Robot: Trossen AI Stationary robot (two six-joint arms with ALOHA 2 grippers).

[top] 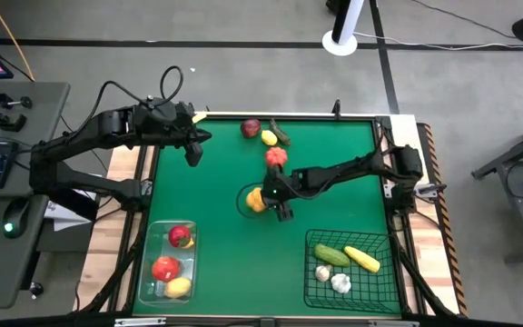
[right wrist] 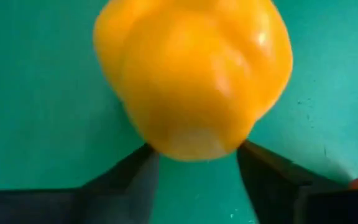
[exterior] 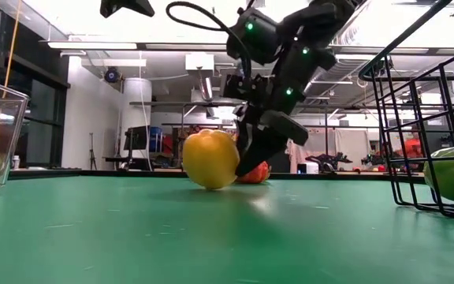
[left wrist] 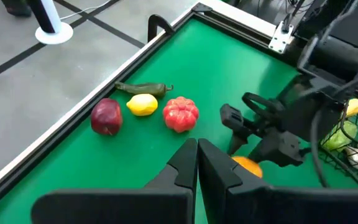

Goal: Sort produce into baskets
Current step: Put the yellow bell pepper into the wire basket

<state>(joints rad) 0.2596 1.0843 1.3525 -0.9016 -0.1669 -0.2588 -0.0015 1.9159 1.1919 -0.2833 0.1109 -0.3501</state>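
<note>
A yellow pepper (top: 256, 200) rests on the green table near its middle; it also shows in the low view (exterior: 210, 158) and fills the right wrist view (right wrist: 191, 74). My right gripper (top: 282, 207) stands just right of it, half open at its end. My left gripper (top: 193, 153) hangs shut and empty above the table's far left; it also shows in its own wrist view (left wrist: 197, 158). The clear bin (top: 149, 263) at the near left holds two red apples and a lemon. The black wire basket (top: 309, 272) at the near right holds a cucumber, a yellow piece and two garlics. My right gripper is closing on the pepper's narrow end (right wrist: 194, 140) with its two fingers, only at their free ends. The fingers (exterior: 252, 162) slant down from the table's right side. The pepper sits with its underside on the table, most of it beyond the fingertips.
At the far edge lie a dark red apple (top: 251, 128), a lemon (top: 269, 138) and a dark green chilli (top: 281, 133); a red tomato (top: 275, 156) sits just far of my right gripper. The basket wall (exterior: 416, 134) stands close at the near right.
</note>
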